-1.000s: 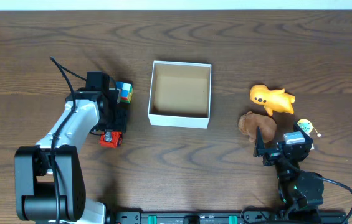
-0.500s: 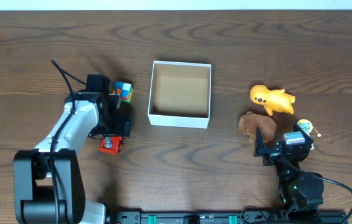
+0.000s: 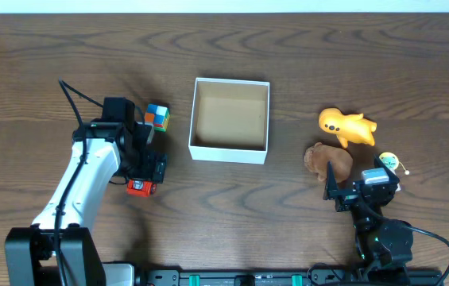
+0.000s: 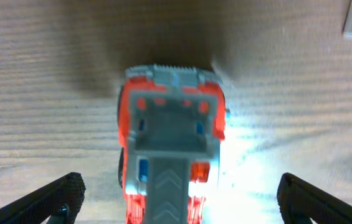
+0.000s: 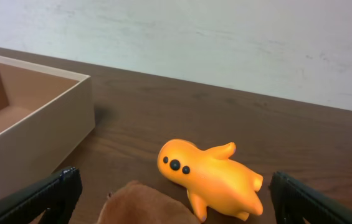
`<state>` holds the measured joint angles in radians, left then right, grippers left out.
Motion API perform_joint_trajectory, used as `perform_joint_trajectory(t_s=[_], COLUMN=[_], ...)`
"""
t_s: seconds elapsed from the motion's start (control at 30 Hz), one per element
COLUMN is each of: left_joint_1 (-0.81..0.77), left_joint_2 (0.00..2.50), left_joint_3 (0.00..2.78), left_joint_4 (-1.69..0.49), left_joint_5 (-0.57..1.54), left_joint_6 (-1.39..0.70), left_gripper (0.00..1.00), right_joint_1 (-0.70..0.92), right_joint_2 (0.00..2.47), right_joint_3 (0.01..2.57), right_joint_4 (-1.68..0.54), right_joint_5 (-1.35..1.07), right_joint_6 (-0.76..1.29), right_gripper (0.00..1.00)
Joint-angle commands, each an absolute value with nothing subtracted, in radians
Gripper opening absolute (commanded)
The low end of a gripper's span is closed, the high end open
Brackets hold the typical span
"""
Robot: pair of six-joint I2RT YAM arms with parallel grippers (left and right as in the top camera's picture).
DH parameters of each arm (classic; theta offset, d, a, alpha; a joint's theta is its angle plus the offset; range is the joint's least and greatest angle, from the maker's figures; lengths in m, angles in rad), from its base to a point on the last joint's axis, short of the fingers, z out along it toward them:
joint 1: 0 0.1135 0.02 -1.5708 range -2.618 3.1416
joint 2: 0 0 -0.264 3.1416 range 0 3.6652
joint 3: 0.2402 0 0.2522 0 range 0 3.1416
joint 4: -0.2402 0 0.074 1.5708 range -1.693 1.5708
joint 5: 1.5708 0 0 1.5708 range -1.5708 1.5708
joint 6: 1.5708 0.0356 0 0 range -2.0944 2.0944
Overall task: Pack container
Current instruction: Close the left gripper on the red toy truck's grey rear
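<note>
The container [image 3: 229, 151], a low white box with a tan inside, stands at the table's middle; its corner shows in the right wrist view [image 5: 51, 118]. A red and grey toy truck [image 3: 139, 187] lies on the wood left of it. My left gripper [image 3: 146, 168] hangs just above the truck [image 4: 171, 137], open, fingers [image 4: 63, 196] wide on either side without touching. My right gripper [image 3: 356, 181] is open at the near right, in front of a brown soft toy [image 5: 147, 205] and an orange figure [image 5: 213, 174], holding nothing.
A multicoloured cube [image 3: 158, 117] sits just beyond the left gripper, between it and the box. The orange figure [image 3: 346, 126] and brown toy [image 3: 327, 159] lie right of the box. A small green and white item [image 3: 389, 163] rests beside the right arm.
The left jaws have spread wider and the left arm has drawn back toward the near edge. The truck now lies slightly nearer the front. The right arm has not moved.
</note>
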<state>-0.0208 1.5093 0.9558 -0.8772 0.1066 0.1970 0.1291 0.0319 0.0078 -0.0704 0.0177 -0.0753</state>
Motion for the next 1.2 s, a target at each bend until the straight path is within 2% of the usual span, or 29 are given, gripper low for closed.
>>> perform_joint_trajectory(t_s=[0.0, 0.2, 0.63, 0.73, 0.9, 1.17], left_joint_1=[-0.019, -0.019, -0.019, -0.019, -0.019, -0.019], left_joint_2=[1.504, 1.508, 1.565, 1.568, 1.568, 1.568], left_joint_3=[0.949, 0.949, 0.911, 0.911, 0.911, 0.898], left_joint_4=[-0.885, -0.878, -0.788, -0.792, -0.796, -0.804], left_joint_5=[0.125, 0.126, 0.119, 0.119, 0.12, 0.12], left_joint_6=[0.287, 0.369, 0.331, 0.32, 0.32, 0.32], left_gripper=[0.98, 0.98, 1.0, 0.94, 0.74, 0.8], right_joint_1=[0.125, 0.125, 0.125, 0.125, 0.125, 0.125], right_joint_2=[0.03, 0.03, 0.03, 0.03, 0.03, 0.03], right_joint_3=[0.006, 0.006, 0.006, 0.006, 0.006, 0.006], right_joint_4=[-0.074, -0.074, -0.074, -0.074, -0.074, -0.074], right_joint_5=[0.018, 0.019, 0.019, 0.019, 0.018, 0.019], right_joint_6=[-0.06, -0.06, -0.06, -0.06, -0.06, -0.06], right_gripper=[0.99, 0.99, 0.99, 0.99, 0.99, 0.99])
